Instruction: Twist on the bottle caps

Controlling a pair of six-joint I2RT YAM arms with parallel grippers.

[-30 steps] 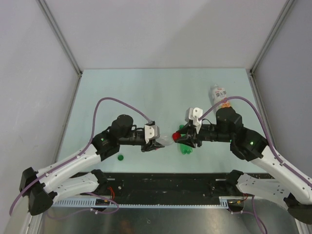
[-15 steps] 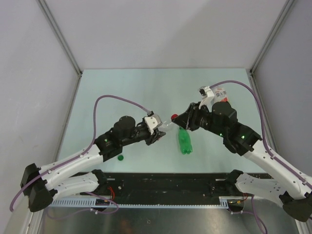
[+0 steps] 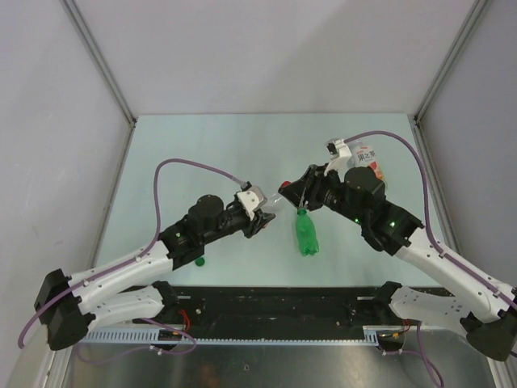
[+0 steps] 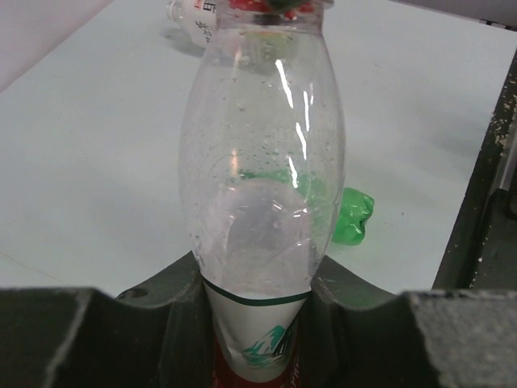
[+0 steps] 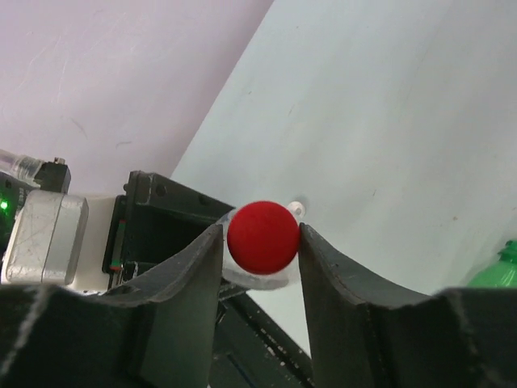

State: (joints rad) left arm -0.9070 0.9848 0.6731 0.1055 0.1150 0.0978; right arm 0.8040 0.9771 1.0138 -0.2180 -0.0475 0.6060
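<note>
My left gripper is shut on the labelled lower part of the slim clear bottle, which it holds off the table with the neck pointing towards the right arm. The red cap sits at that bottle's mouth, between the fingers of my right gripper, which close in on it from both sides. In the top view the two grippers meet at mid-table. The small green bottle lies just below them. A green cap lies by the left arm.
The wider clear bottle with a white-red label lies at the back right, behind the right arm. Grey walls close in the table on the left, back and right. A black rail runs along the near edge.
The right arm has carried the red cap away from the green bottle to the clear bottle's mouth. The left gripper has swung its bottle towards the back to meet it.
</note>
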